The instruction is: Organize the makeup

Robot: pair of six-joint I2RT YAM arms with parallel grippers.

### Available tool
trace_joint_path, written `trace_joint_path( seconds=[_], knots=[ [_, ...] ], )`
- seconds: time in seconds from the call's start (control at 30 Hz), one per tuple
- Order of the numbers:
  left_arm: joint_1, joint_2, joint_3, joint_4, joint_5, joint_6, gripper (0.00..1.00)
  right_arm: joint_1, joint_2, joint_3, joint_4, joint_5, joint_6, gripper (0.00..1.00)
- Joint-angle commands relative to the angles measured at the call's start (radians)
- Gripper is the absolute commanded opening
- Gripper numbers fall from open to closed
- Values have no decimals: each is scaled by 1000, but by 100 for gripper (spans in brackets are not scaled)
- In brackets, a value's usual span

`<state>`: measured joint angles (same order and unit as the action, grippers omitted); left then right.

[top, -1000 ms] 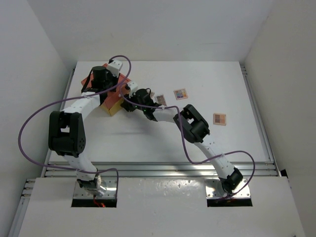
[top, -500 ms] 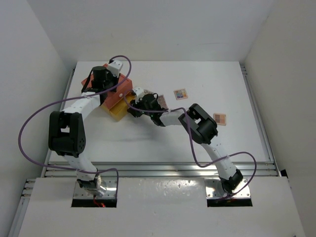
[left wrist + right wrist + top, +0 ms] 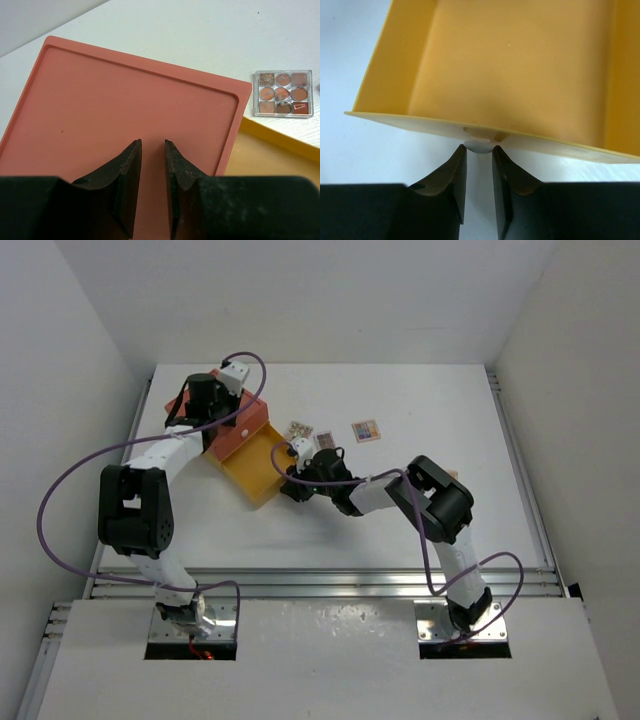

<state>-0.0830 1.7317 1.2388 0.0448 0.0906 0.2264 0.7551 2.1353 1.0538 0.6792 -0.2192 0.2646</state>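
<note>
The orange box (image 3: 243,426) stands at the back left with its yellow drawer (image 3: 256,466) pulled out toward the middle. The drawer (image 3: 520,65) looks empty inside. My right gripper (image 3: 291,477) is opening around the drawer's white knob (image 3: 479,145), with the tips (image 3: 479,150) on either side of it. My left gripper (image 3: 211,412) sits on the box's lid (image 3: 125,85); its jaws (image 3: 153,145) stand a narrow gap apart with nothing between them. Three palettes lie behind the drawer (image 3: 299,430) (image 3: 325,440) (image 3: 366,430). One pinkish-brown palette (image 3: 283,93) shows in the left wrist view. No brushes are in view.
My right arm's elbow (image 3: 440,502) hangs over the table's right middle, covering the spot where a palette lay. Purple cables loop from both arms. A metal rail (image 3: 320,583) runs along the near table edge. White walls close in the back and sides.
My right gripper has pulled the yellow drawer out of the orange box toward the near right. The right elbow swung right over the far-right palette. Another palette came into view. The left arm held still.
</note>
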Motion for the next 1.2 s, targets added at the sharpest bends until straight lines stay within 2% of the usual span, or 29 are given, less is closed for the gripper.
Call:
trace_joint_path(
  seconds=[0.0, 0.07, 0.1, 0.17, 0.27, 0.47, 0.5, 0.63, 0.7, 0.73, 0.77, 0.8, 0.83, 0.93, 1.1, 1.17],
  knots=[
    [5, 37, -13, -201, 3, 16, 31, 7, -52, -11, 66, -60, 10, 28],
    [5, 37, -4, -226, 3, 25, 34, 6, -64, -2, 66, -87, 13, 47],
    [5, 37, 19, -247, 14, 25, 35, 1, -71, -2, 62, -97, 13, 60],
    [5, 37, 43, -275, 14, 36, 41, 0, -113, -20, 48, -115, 4, 72],
    [5, 37, 112, -353, 34, 47, 48, -23, -207, -69, 22, -155, -1, 78],
    [-26, -50, 189, -401, 78, 138, 54, -92, -470, -152, -252, -259, -76, 100],
    [-47, -75, 211, -401, 92, 139, 56, -118, -497, -152, -396, -258, -85, 100],
    [-139, -101, 257, -410, 136, 211, 65, -183, -635, -120, -732, -175, -105, 100],
    [-199, -89, 292, -422, 147, 231, 68, -244, -673, -104, -818, -53, -97, 100],
    [-259, -66, 348, -434, 121, 205, 70, -263, -684, -71, -927, 40, -55, 100],
    [-286, -8, 385, -462, 103, 165, 72, -308, -686, -63, -961, 73, -32, 100],
    [-313, 23, 419, -473, 78, 54, 75, -347, -692, -52, -995, 105, -9, 100],
    [-357, 49, 445, -473, 40, 0, 76, -368, -692, -35, -1080, 201, 66, 100],
    [-432, 126, 508, -461, -6, -197, 78, -465, -706, -26, -1158, 280, 132, 100],
    [-506, 264, 599, -461, -93, -444, 79, -560, -761, -86, -1162, 287, 157, 100],
    [-530, 330, 631, -477, -172, -539, 79, -594, -779, -101, -1173, 290, 177, 100]
  ],
)
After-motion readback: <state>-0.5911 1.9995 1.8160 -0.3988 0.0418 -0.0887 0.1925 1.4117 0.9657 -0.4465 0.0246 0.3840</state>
